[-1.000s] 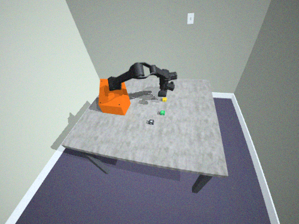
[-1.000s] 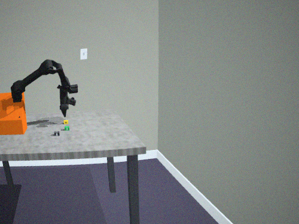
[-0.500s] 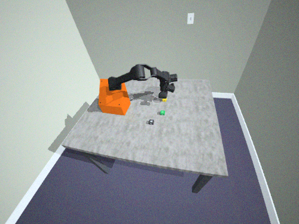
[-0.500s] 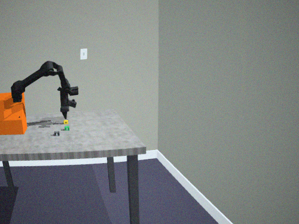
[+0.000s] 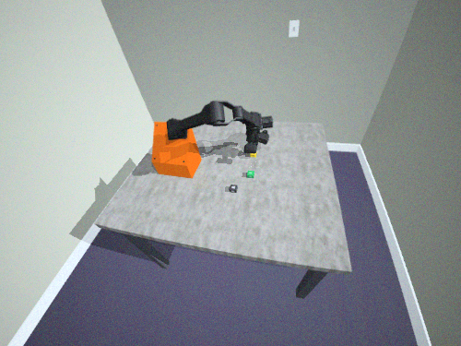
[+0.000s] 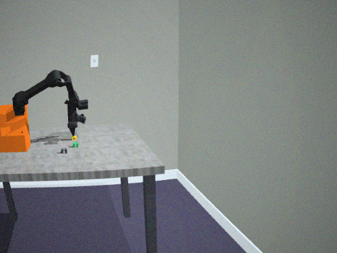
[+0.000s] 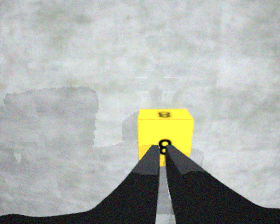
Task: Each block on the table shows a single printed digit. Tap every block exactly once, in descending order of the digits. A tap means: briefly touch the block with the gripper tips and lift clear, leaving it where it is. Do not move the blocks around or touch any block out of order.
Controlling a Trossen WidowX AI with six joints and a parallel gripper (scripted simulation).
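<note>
A yellow block (image 5: 253,155) (image 6: 74,138) (image 7: 150,131) bearing the digit 8 sits on the table (image 5: 286,226) (image 6: 111,158). My gripper (image 6: 73,135) (image 7: 161,151) is shut, with its two tips nearly together at the yellow block's digit face in the wrist view. The tips cover the lower part of that face; no block shows gripped between them. A green block (image 5: 250,174) (image 6: 75,145) sits nearer the front. A dark block (image 5: 233,188) (image 6: 64,150) sits further forward and to the left. The digits on the green and dark blocks are too small to read.
The orange base (image 5: 175,163) (image 6: 13,142) stands at the table's left side, and the black arm (image 5: 214,112) (image 6: 55,77) reaches from it over the table to the yellow block. A wall stands behind the table. The arm's shadow falls between the base and the yellow block.
</note>
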